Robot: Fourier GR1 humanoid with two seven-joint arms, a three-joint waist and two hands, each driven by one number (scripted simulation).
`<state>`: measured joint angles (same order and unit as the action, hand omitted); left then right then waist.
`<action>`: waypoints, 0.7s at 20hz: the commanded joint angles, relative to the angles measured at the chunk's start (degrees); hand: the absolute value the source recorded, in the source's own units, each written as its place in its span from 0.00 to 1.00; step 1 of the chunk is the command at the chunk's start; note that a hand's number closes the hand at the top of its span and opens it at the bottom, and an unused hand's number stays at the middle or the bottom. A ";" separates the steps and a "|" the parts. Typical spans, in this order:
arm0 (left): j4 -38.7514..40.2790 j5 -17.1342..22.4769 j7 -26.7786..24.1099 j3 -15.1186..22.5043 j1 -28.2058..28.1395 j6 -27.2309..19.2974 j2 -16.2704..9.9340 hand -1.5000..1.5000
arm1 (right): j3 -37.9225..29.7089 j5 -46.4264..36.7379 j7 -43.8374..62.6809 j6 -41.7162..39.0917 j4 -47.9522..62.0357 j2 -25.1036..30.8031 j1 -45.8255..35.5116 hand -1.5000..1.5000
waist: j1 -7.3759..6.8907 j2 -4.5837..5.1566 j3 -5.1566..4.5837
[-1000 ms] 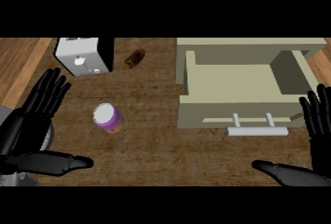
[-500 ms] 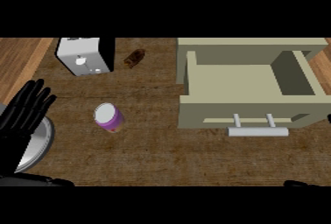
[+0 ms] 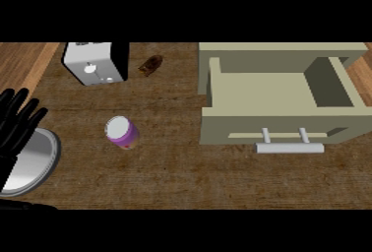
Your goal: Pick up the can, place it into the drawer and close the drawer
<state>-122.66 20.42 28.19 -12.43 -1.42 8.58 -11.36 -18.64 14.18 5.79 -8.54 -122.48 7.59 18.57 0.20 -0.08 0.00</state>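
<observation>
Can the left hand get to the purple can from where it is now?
Probably yes. The left hand is open at the view's left edge, above a metal plate. The purple can stands upright to its right, and only bare counter lies between them, so nothing seems to block the way.

A white toaster (image 3: 93, 63) stands far left, a small brown item (image 3: 150, 65) just right, a metal plate (image 3: 30, 162) near left.

Can (image 3: 121, 132) left of open drawer (image 3: 276, 106), toaster (image 3: 93, 63) behind.
</observation>
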 commanded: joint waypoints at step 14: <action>14.78 -0.11 -1.04 3.62 8.42 -4.37 5.50 0.00 | -9.80 8.55 -0.42 -10.49 -0.92 0.04 5.23 0.00 | 0.27 0.06 0.00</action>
<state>-111.40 23.63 29.44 -11.61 5.46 5.82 -8.34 -26.52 20.43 4.05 -17.02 -123.15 7.15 23.60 0.45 -0.03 0.00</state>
